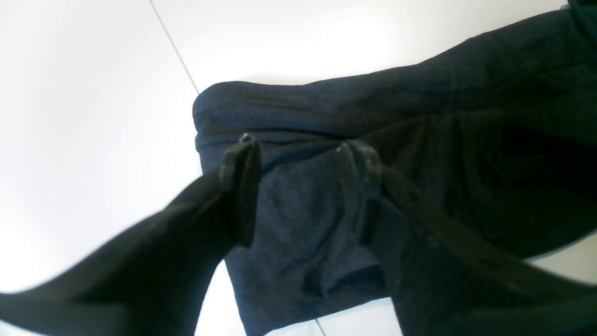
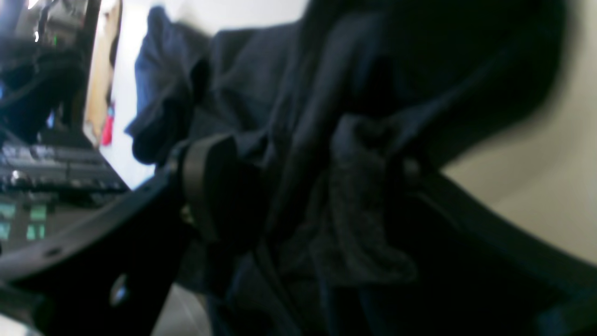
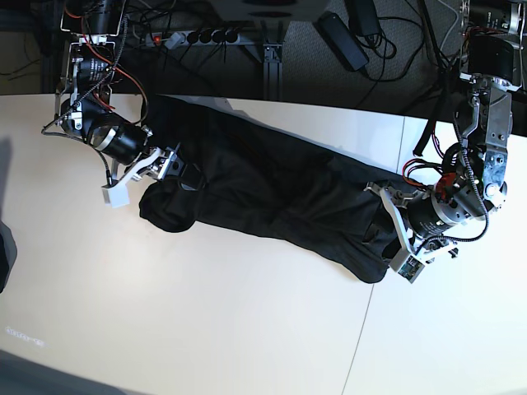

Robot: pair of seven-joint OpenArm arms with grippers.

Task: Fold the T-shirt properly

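Showed, at the left of the base view, the right arm's wrist leaning in from the table's far edge toward the left end of the T-shirt. Showed the right fingers spread wide in the right wrist view, with a dark bunch of cloth hanging in the gap beside the farther finger, clear of the nearer pad and not seen pinched. Placed a rounded lump of fabric just below that wrist, resting on the table. Traced the T-shirt from there as one long, dark, rumpled band running diagonally down to the right across the pale tabletop, plain side up with no print visible. Marked a thin seam line in the tabletop, passing under the band's right end. Showed, at the right, the left arm's wrist set against that lower end of the cloth. Showed the left fingers held partly apart in the left wrist view, straddling a flat folded layer of fabric lying on the white surface, both tips over the cloth, with no clamping visible. Included a power strip and loose cables on the dark floor beyond the table.
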